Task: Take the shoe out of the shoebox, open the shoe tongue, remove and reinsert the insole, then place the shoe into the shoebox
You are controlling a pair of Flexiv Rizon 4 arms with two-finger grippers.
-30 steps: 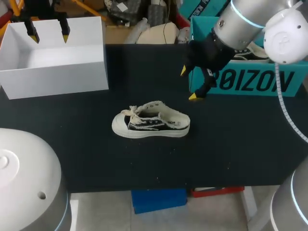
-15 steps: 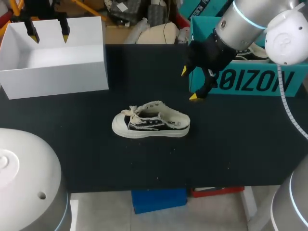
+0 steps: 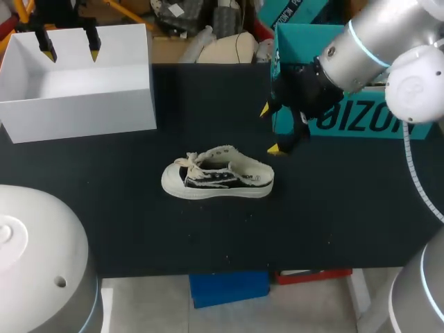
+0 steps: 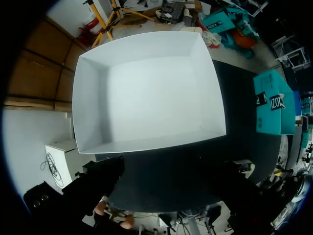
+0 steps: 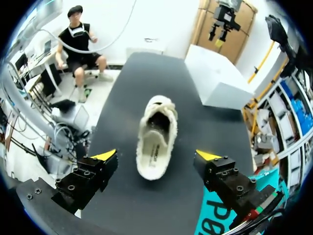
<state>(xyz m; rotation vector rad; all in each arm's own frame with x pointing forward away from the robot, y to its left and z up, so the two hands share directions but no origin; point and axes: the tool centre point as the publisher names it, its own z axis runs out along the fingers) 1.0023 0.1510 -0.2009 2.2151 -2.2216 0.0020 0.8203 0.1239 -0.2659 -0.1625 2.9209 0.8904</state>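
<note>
The shoe (image 3: 218,179) lies out of its box, on its sole near the middle of the worktop (image 3: 333,222). Its long axis runs parallel to the front edge, with the laced toe toward the left edge and the open heel toward the right edge.

The right gripper (image 3: 270,129) hangs just past the heel end, a little toward the far edge, with its two fingers spread wide and nothing between them. In the right wrist view the shoe lies straight ahead of this gripper, heel nearest and toe pointing away. The fingers stand one to each side of the shoe's width, well apart from it and touching nothing. The insole (image 5: 155,147) shows down through the heel opening.

The left gripper (image 3: 69,45) sits over the white shoebox (image 3: 76,111) at the far left corner, also spread and empty, and its wrist view looks straight down into the bare box. A teal box (image 3: 361,121) stands at the far right corner, just behind the right arm.

By my reading the right arm is much the nearer one. It is already lined up with the shoe's length, so it would need only to come down and forward onto the heel end. The left arm would have to cross from the corner to steady the toe.
</note>
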